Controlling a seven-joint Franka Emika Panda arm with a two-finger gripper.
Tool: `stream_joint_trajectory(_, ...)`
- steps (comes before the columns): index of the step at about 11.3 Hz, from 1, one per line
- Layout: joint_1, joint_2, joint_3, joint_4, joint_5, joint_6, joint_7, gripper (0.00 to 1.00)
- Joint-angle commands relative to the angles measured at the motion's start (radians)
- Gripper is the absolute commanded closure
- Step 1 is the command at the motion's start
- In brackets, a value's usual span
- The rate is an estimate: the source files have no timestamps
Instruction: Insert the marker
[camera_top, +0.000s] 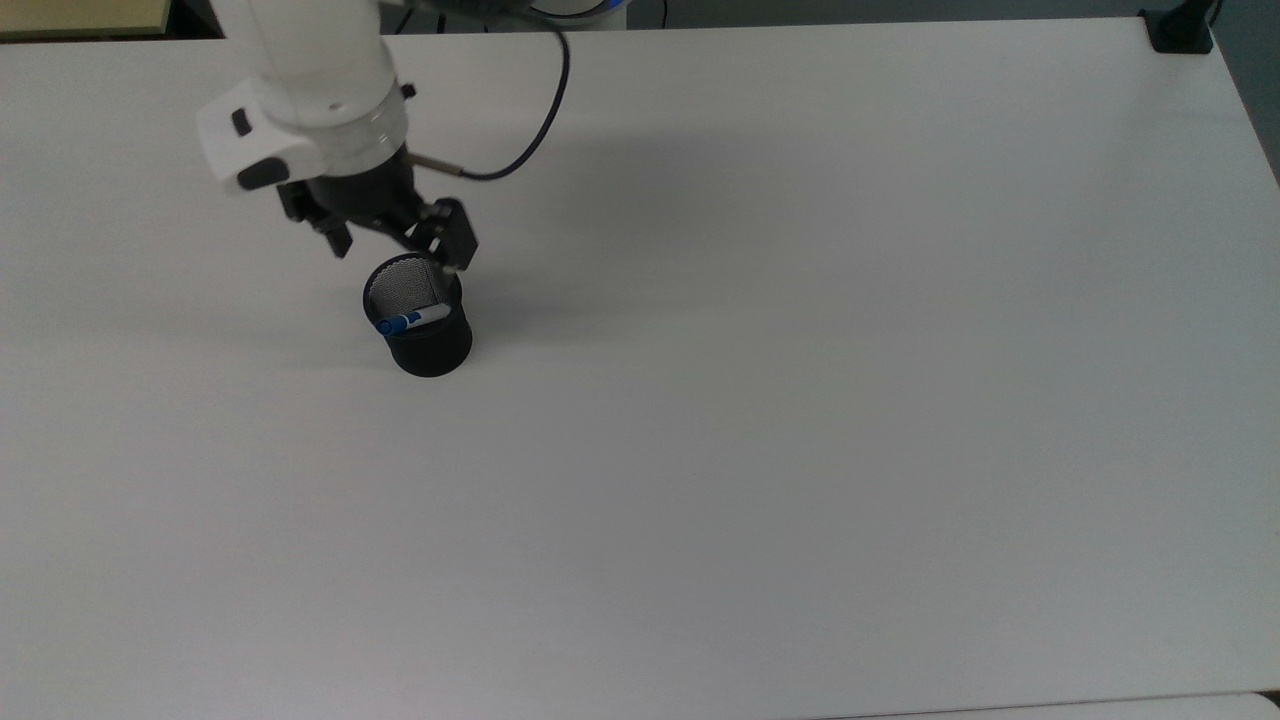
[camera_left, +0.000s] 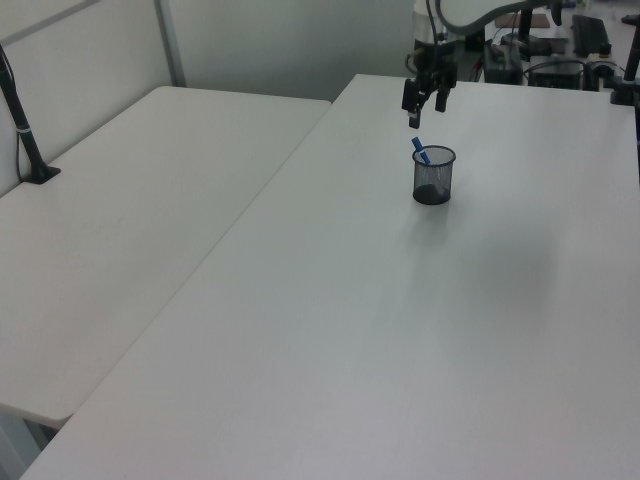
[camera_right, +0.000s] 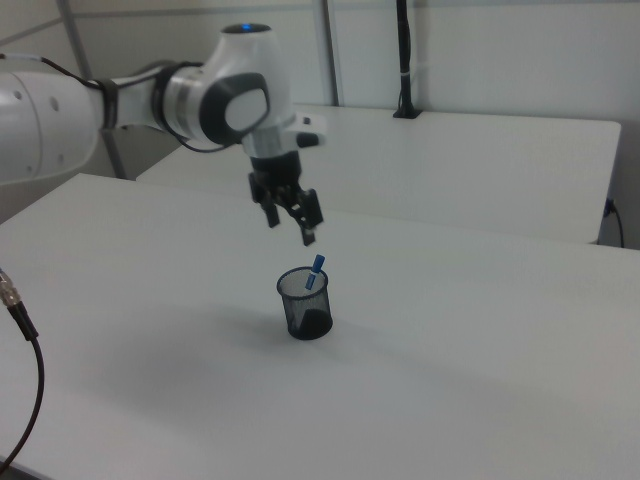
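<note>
We see the marker (camera_top: 411, 320) leaning inside the black mesh cup (camera_top: 428, 345) on the white tabletop (camera_top: 800, 400), blue end poking above the rim. Our claw (camera_right: 293, 222) hangs above the cup, fingers spread and holding nothing.

A broad white surface (camera_top: 800, 400) filled the top view, evenly lit, with a black clamp foot (camera_top: 1180, 30) at its 1 o'clock corner. In the left view a second white table (camera_left: 120, 230) stood alongside at 9 o'clock, separated by a narrow seam, with a black post (camera_left: 22, 130) clamped near its edge, a pale wall (camera_left: 290, 45) and a grey upright frame bar (camera_left: 170, 42) behind. In the right view another white table (camera_right: 480, 170) sat at 12 o'clock before light wall panels (camera_right: 500, 55), with a black pole (camera_right: 404, 60) rising from it.
</note>
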Motion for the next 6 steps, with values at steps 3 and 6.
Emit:
stream_joint_trajectory(3,0.093,-0.150,-0.003,-0.022,-0.001,-0.191,0.008,0.00)
stream_joint_trajectory(6,0.111,-0.210,-0.004,-0.024,0.002,-0.240,0.011,0.00)
